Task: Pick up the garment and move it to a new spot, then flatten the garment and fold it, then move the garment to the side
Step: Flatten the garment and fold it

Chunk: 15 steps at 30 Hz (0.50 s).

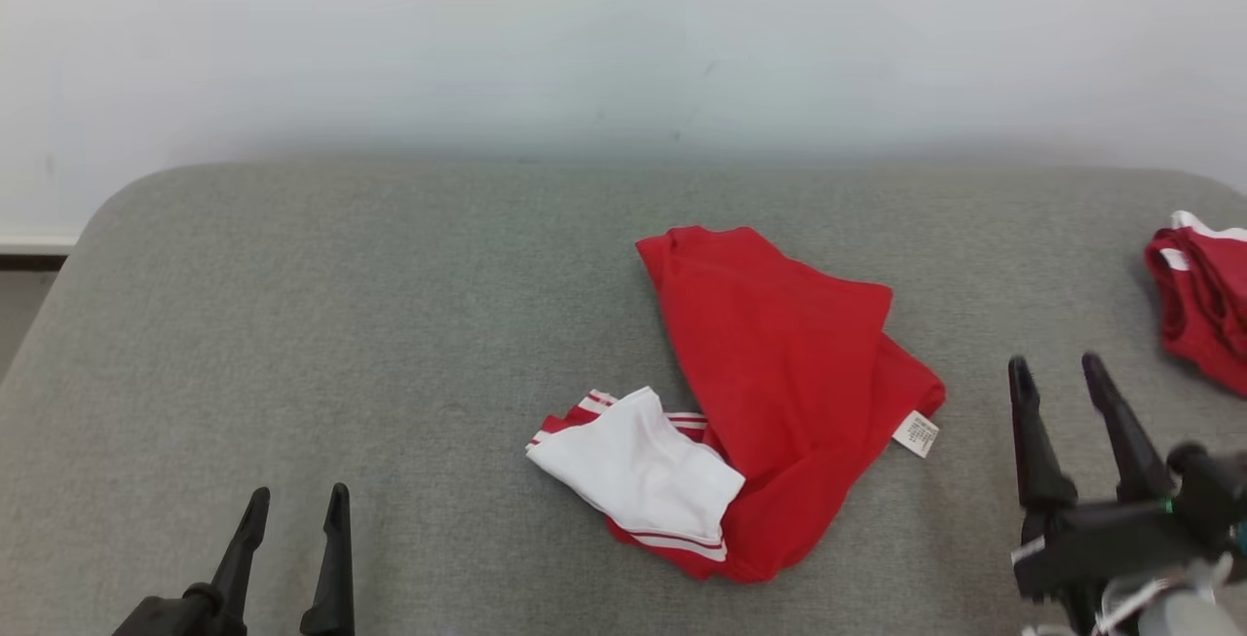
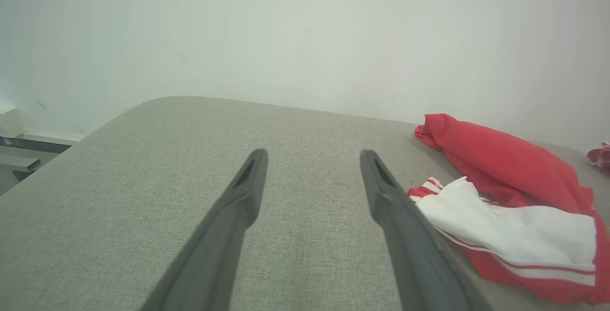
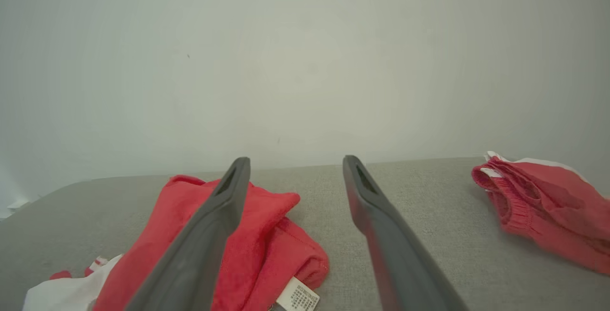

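Middle of the grey cushion [image 1: 341, 324]: a red garment [image 1: 779, 363] lies in a loose, crumpled heap, with plain red cloth uppermost.
Near-left part of the heap: a white panel [image 1: 638, 466] is turned outward, with red-and-white stripes along its edges.
Right edge of the heap: a small white care label [image 1: 916, 433] sticks out, printed side up, against the cushion.
Near left: the left gripper [image 1: 297, 492] has its two dark fingers spread apart and empty. It sits over bare cushion, well apart from the red garment.
Near right: the right gripper [image 1: 1055, 363] has its fingers wide apart with nothing between them. It is just beside the heap's right edge without touching it — between the heap and the far-right bundle.
Far right: a second red garment [image 1: 1203, 295] with white trim is bunched at the cushion's edge, well apart from the first.
Behind: a plain pale wall [image 1: 585, 32].
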Motion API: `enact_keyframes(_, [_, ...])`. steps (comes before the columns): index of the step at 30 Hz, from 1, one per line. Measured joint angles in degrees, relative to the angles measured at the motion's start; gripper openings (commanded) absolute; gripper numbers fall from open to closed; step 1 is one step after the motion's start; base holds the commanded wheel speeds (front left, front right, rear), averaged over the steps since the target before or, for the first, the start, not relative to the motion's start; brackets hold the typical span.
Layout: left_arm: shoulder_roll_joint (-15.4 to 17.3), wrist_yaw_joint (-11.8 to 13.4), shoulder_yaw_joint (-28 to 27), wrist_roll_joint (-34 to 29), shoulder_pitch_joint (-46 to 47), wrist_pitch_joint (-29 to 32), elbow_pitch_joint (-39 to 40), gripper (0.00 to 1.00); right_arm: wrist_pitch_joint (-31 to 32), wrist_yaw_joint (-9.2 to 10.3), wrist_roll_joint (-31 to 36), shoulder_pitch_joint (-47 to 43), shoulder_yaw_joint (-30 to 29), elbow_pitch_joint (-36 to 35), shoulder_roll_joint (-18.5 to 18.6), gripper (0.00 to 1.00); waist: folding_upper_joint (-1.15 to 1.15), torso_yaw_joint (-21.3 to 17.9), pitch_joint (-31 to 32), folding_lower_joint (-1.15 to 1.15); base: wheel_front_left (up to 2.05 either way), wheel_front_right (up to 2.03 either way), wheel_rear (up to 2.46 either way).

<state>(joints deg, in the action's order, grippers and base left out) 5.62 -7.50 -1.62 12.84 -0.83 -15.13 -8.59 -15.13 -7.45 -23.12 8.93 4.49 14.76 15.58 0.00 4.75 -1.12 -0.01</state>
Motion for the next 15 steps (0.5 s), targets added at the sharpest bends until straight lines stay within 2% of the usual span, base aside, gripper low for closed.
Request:
enact_keyframes(5, [-0.1,0.0,0.3,0.0,-0.3,0.0,0.1,1.00,0.0,0.00,-0.4,-7.2,-2.4,-5.9,-3.4,1.00,0.00,-1.3,0.6,0.00,0.00,0.00,0.00])
enact_keyframes(10, [0.3,0.0,1.0,0.0,-0.1,0.0,0.2,1.00,0.0,0.00,0.6,-9.1,-2.3,-6.8,-4.9,1.00,0.00,-1.8,0.1,0.00,0.00,0.00,0.00])
enact_keyframes(15, [2.4,0.0,2.6,0.1,4.1,0.0,-0.3,1.00,0.0,0.00,1.7,-8.6,-1.7,-6.7,-5.4,1.00,0.00,-2.3,-0.9,0.00,0.00,0.00,0.00])
